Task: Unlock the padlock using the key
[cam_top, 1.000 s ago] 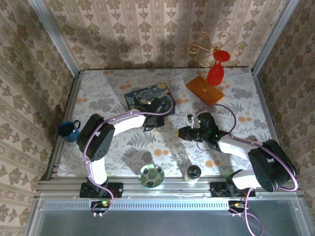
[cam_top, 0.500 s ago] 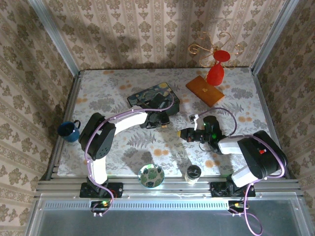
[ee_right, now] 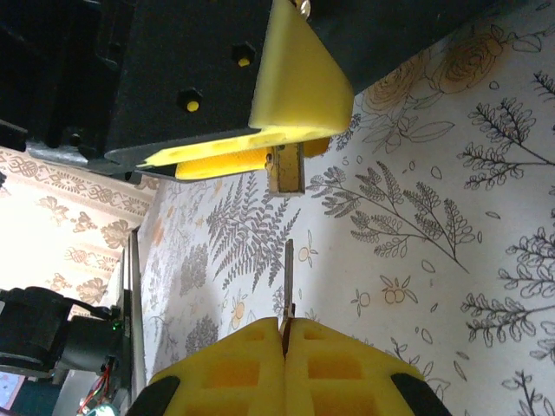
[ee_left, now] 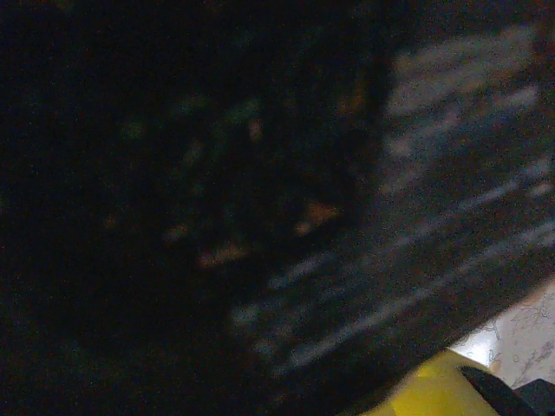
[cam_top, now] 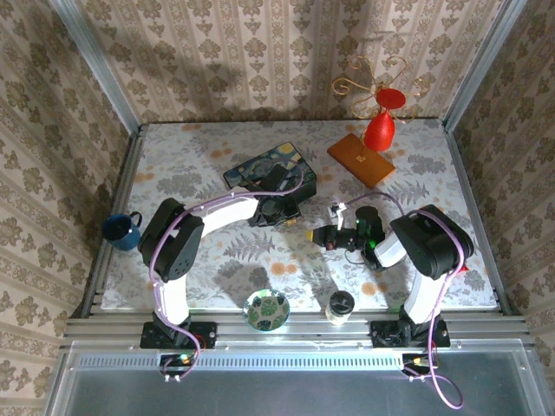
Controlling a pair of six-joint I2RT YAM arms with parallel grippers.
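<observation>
The padlock [ee_right: 286, 170] is near the middle of the table [ee_right: 434, 260], a small brass block poking out from between the yellow fingers of the left gripper [ee_right: 290, 149], which is clamped on it. In line with it but apart from it, the key [ee_right: 285, 277] points its slim blade at the padlock's exposed end. Its tip stops short, and floral table shows in the gap. The key's other end is pinched in the right gripper [ee_right: 284, 329], whose yellow pads are pressed together with the blade in their seam. From above, the left gripper lies just on the near side of the dark blue painted box [cam_top: 260, 166], and the right gripper faces it from the right. Farther right, toward the far edge, a red ornament [cam_top: 380, 130] with gold wire curls stands just beyond an orange board [cam_top: 357, 159]. A blue mug [cam_top: 121, 230] sits by the left edge. A patterned bowl [cam_top: 266, 309] and a lidded cup [cam_top: 340, 305] stand at the near edge.
</observation>
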